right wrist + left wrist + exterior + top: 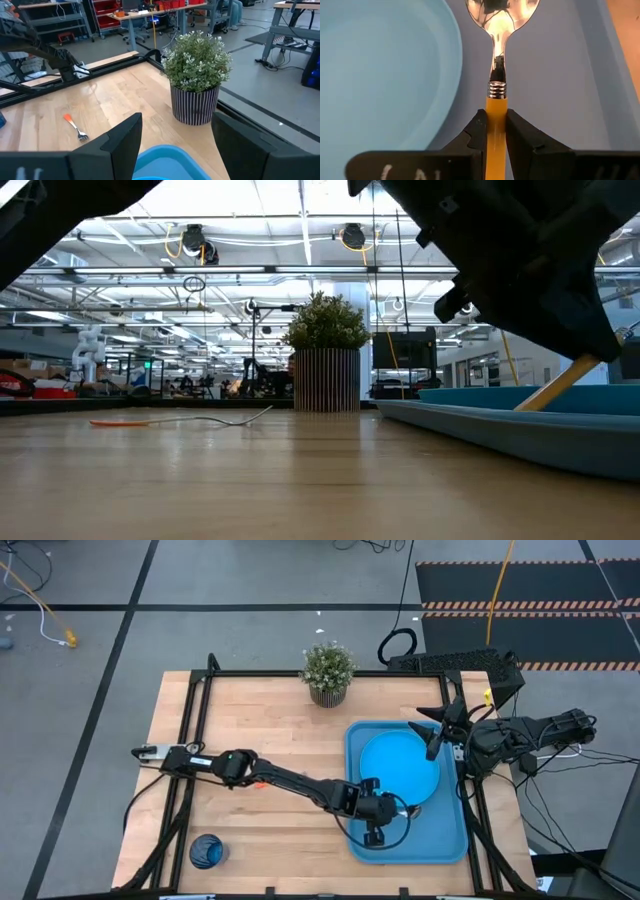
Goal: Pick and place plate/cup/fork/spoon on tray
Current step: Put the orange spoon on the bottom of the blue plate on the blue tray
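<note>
Two sets of jaws show. The left gripper (495, 131) pinches the yellow-orange handle of the spoon (498, 40), whose bowl reaches out ahead of the jaws over the tray (459, 840), just beside the plate (400, 765). The right gripper (175, 145) hangs with its jaws spread wide and empty above the tray's far edge, a potted plant (196, 75) just ahead. Fork (75, 127) and cup (206, 852) lie on the surface, well apart from both.

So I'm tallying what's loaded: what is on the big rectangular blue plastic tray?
On the rectangular blue plastic tray lies the round sky-blue plate. The left gripper holds the yellow-handled silver spoon over it; contact is hidden. Tray floor beneath that arm is covered.
</note>
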Robot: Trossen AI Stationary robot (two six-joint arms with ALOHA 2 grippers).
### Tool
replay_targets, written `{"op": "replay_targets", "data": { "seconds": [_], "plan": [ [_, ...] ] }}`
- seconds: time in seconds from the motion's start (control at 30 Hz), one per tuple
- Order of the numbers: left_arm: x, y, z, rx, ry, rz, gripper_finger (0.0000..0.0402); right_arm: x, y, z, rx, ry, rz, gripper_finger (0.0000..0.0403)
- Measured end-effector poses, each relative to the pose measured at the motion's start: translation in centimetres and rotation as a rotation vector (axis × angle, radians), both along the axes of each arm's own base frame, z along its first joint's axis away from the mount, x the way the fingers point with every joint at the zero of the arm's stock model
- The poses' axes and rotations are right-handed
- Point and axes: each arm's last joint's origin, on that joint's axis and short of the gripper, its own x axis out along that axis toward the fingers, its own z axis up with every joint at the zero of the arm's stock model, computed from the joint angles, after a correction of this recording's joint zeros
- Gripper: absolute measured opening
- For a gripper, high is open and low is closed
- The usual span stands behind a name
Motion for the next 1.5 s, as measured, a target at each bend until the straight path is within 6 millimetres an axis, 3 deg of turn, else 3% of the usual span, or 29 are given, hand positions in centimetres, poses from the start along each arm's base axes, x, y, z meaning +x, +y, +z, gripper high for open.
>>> {"op": "replay_targets", "data": {
  "seconds": [0.17, 0.5, 1.17, 1.5],
  "plan": [
    [-0.2, -0.3, -0.2, 0.005, 0.014, -0.005, 0.0070, 0.0, 0.0, 0.0, 0.003, -0.003, -0.001, 0.0231],
    [-0.6, -0.8, -3.2, -0.015, 0.013, 0.018, 0.0067, 0.1, 0.0, 0.0, 0.008, 0.000, -0.002, 0.0231],
    [-0.4, -1.0, -3.0, -0.013, -0.018, 0.005, 0.0074, 0.2, 0.0, -0.1, 0.007, 0.005, -0.002, 0.0231],
    [0.0, -0.8, -4.4, -0.023, -0.026, 0.024, 0.0074, 0.2, 0.1, -0.1, 0.007, 0.005, -0.002, 0.0231]
  ]
}}
